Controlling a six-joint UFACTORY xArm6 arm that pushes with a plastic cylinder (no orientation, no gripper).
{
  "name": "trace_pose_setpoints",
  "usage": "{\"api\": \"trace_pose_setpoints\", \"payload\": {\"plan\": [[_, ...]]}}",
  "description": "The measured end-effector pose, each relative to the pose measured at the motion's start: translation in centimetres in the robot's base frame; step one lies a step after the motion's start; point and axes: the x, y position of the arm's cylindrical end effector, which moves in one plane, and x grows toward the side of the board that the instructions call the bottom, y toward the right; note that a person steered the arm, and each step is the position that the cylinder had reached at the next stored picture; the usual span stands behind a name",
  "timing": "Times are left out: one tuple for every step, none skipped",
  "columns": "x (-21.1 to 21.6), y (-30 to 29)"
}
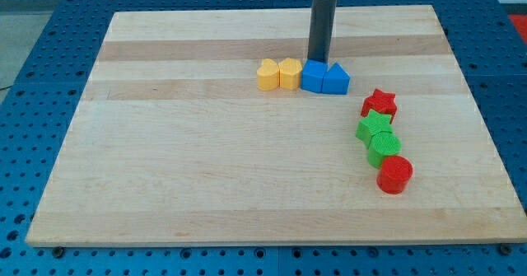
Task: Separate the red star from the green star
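The red star (380, 104) lies at the view's right, touching the green star (374, 126) just below it. My tip (318, 60) stands at the view's top centre, right behind the blue cube (313, 76), well up and left of both stars. The rod rises straight out of the top of the view.
A yellow heart (267, 74) and a yellow hexagon block (289, 72) sit in a row with the blue cube and a blue triangular block (335, 79). A green cylinder (384, 148) and a red cylinder (394, 174) continue the chain below the green star. The wooden board (165, 161) is edged by a blue perforated table.
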Motion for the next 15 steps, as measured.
{"api": "trace_pose_setpoints", "payload": {"plan": [[-0.1, 0.0], [-3.4, 0.9], [-4.2, 8.1], [-2.8, 15.7], [0.7, 20.3], [3.6, 21.8], [5.9, 20.7], [7.6, 18.6], [8.3, 15.4], [8.3, 9.6], [8.6, 4.6], [8.3, 5.3], [8.6, 7.8], [10.0, 5.5], [10.3, -2.2]]}}
